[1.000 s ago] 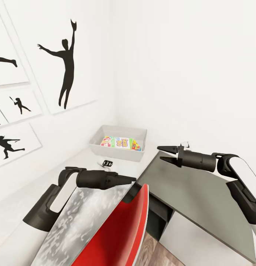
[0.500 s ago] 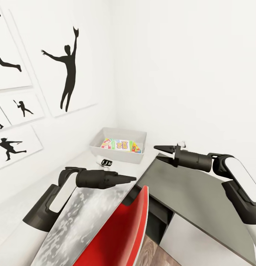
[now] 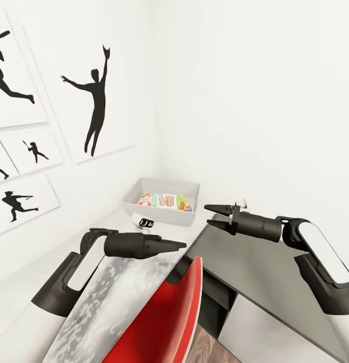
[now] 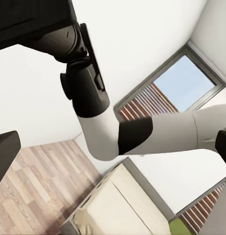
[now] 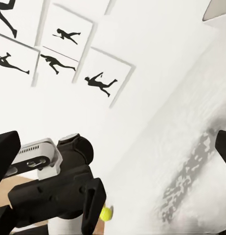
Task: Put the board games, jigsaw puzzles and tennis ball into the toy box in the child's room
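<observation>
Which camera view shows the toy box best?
The head view: the toy box sits whole in the table's far corner, a colourful game box inside. The right wrist view catches perhaps its corner at the picture's edge.

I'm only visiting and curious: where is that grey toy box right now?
In the head view the toy box sits on the table in the corner where the two white walls meet, ahead of both grippers, with a colourful game box inside.
</observation>
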Tool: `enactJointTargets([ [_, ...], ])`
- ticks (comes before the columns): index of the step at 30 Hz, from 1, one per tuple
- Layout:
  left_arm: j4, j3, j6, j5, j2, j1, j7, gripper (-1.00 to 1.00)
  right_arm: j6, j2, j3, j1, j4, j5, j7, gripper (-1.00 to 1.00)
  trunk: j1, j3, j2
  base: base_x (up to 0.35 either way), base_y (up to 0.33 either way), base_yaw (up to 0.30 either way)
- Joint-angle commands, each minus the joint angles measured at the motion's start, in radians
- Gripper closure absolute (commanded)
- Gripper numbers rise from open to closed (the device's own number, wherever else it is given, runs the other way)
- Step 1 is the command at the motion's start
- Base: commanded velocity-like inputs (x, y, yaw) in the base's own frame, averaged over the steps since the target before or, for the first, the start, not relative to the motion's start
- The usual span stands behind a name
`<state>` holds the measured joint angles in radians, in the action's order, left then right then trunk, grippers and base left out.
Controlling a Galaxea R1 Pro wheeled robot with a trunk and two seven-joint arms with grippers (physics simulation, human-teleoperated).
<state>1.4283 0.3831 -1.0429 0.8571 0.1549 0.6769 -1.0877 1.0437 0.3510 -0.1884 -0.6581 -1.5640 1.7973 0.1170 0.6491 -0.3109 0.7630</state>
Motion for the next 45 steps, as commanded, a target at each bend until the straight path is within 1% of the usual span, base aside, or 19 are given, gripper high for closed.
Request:
enactJointTargets([
  [1, 0.0, 0.001, -0.004, 0.002, 0.001, 0.001, -0.002, -1.0, 0.0, 0.001, -0.001, 0.002, -0.001, 0.011, 0.01, -1.0, 0.0, 0.0, 0.001, 0.0, 0.0, 0.0],
  [6, -0.001, 0.002, -0.004, 0.002, 0.003, 0.0, -0.001, -1.0, 0.0, 0.0, 0.0, 0.011, -0.001, 0.01, 0.01, -1.0, 0.0, 0.009, 0.001, 0.0, 0.0, 0.0],
  [9, -0.002, -0.001, -0.004, 0.002, 0.016, -0.003, -0.002, -1.0, 0.0, 0.0, 0.0, 0.012, -0.001, 0.01, 0.01, -1.0, 0.0, 0.013, 0.001, 0.0, 0.0, 0.0],
  [14, -0.002, -0.002, -0.004, 0.002, 0.022, -0.005, -0.002, -1.0, 0.0, 0.0, 0.0, 0.012, -0.001, 0.01, 0.01, -1.0, 0.0, 0.022, 0.001, -0.009, 0.0, 0.0],
  [32, -0.002, -0.001, -0.004, 0.002, 0.02, -0.008, -0.002, -1.0, -0.001, -0.001, 0.0, 0.012, -0.001, 0.01, 0.01, -1.0, 0.0, 0.051, 0.001, -0.113, 0.0, 0.0],
  [45, -0.002, 0.0, -0.004, 0.002, 0.02, -0.009, -0.002, -1.0, 0.0, 0.0, 0.0, 0.012, -0.001, 0.01, 0.01, -1.0, 0.0, 0.073, 0.001, -0.019, 0.0, 0.0],
])
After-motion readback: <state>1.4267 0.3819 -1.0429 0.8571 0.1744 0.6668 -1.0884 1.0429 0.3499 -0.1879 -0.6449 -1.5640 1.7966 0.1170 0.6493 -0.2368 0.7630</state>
